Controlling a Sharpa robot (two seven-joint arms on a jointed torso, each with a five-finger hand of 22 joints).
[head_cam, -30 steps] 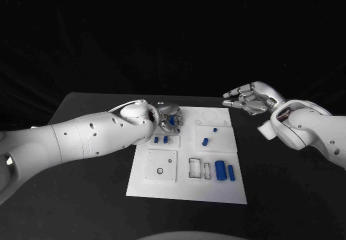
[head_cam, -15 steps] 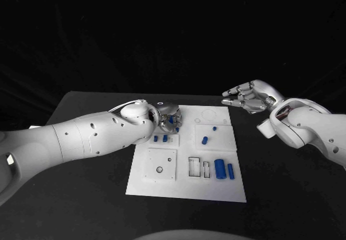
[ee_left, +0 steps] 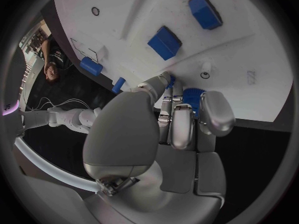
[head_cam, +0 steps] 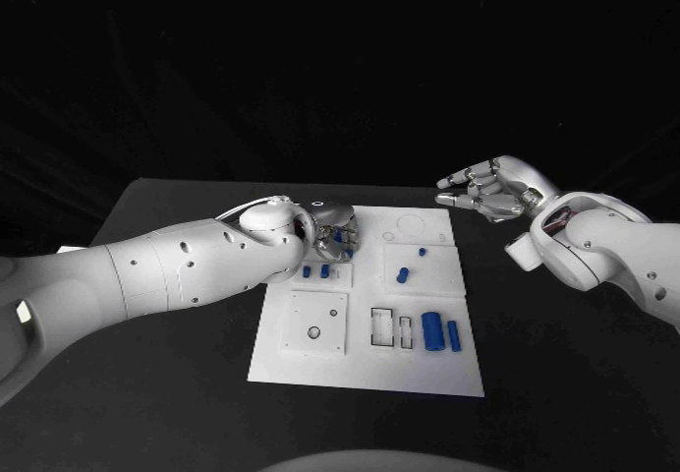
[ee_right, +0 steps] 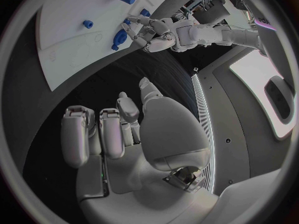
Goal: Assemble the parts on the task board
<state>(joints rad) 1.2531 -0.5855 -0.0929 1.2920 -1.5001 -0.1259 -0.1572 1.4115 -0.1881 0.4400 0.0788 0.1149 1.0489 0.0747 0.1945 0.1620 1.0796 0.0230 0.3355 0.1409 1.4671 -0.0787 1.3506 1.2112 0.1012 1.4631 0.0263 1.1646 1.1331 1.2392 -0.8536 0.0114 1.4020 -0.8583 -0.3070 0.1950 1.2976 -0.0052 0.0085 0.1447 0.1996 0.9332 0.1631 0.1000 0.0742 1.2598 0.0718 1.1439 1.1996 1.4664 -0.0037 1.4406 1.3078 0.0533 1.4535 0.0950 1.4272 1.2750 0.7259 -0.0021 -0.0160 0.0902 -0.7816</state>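
The white board (head_cam: 371,324) lies flat in the middle of the black bench (head_cam: 170,393). The left hand (head_cam: 330,233) is down over the board's far left corner, its fingers (ee_left: 181,127) curled around a small blue piece (ee_left: 193,95) there. Two more blue pieces (head_cam: 314,272) lie just beside it, and two longer ones (head_cam: 442,334) lie near the board's right edge. The right hand (head_cam: 489,190) hangs in the air off the board's far right corner, fingers loosely curled, holding nothing.
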